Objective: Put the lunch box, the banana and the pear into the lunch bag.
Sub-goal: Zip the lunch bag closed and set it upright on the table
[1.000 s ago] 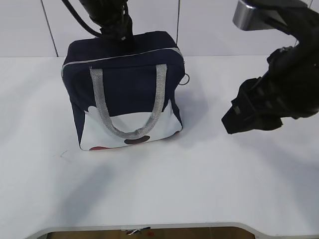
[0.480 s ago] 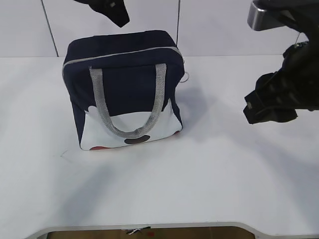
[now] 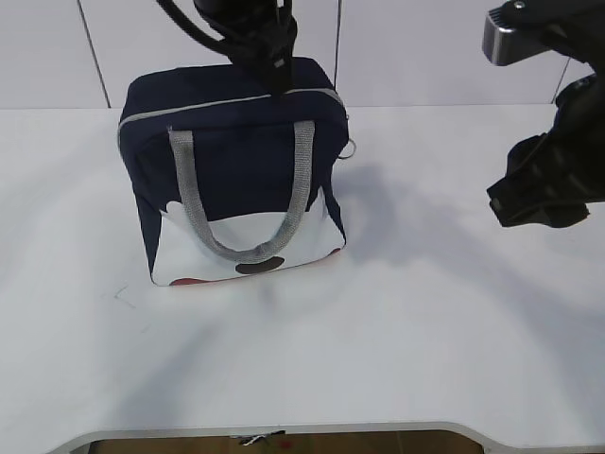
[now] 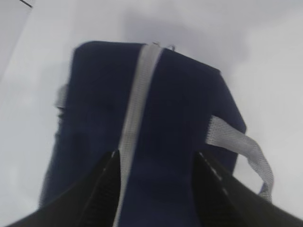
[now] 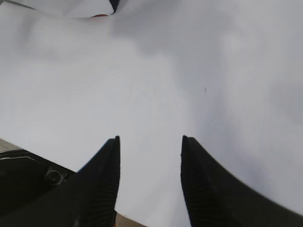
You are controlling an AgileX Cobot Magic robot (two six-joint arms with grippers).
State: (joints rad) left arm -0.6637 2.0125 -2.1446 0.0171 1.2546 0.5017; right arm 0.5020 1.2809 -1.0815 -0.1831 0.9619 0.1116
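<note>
The navy lunch bag (image 3: 236, 161) stands upright on the white table, its grey zipper (image 3: 227, 102) drawn shut along the top. My left gripper (image 3: 276, 74) hovers just over the bag's top at the back, jaws open and empty; the left wrist view looks down on the bag (image 4: 184, 113) and zipper (image 4: 137, 99) between the fingertips of that gripper (image 4: 156, 153). My right gripper (image 3: 529, 200) hangs open over bare table to the right, also empty in the right wrist view (image 5: 150, 138). The lunch box, the banana and the pear are out of view.
Grey webbing handles (image 3: 248, 248) droop down the bag's front; one handle (image 4: 239, 144) hangs off its side. A ring pull (image 3: 352, 148) sits at the bag's right end. The table's front edge (image 3: 284, 430) is near. A corner of the bag (image 5: 90, 7) shows.
My left gripper lifted off the bag's top, widened its jaws, then moved further right. My right arm drew back to the right, away from the bag.
</note>
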